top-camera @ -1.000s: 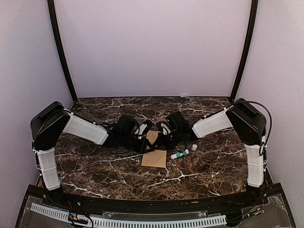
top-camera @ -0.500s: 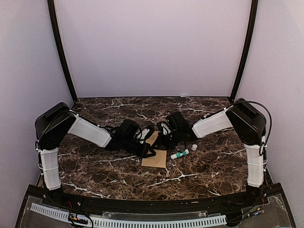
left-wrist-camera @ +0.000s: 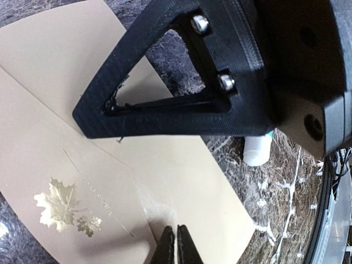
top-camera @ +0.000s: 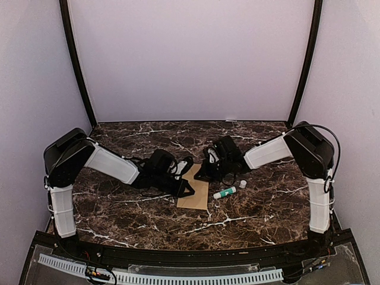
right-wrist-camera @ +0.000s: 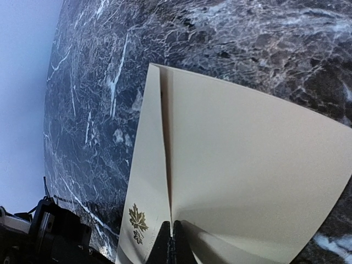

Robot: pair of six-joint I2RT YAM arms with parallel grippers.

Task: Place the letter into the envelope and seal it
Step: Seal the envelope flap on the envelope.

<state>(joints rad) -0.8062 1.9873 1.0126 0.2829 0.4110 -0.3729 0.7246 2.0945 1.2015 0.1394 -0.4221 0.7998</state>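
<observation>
The dark marble counter carries the envelope at its centre. My right claw, fingers shut, slides over the flap on the envelope's upper part. My left claw, fingers together, sits on the middle of the envelope. A glue stick lies at 3 o'clock.

- The envelope lies on the table, slightly below the centre of the top view.
- The glue stick lies on the table just to the right of the envelope, tilted upward to the right.
- A small cap sits on the table near the upper right end of the glue stick.
- The left gripper is over the middle of the envelope.
- The right gripper is at the envelope's upper end, above and to the right of the left gripper.
- In the left wrist view the envelope fills the left and centre, and the glue stick is beyond its right edge.
</observation>
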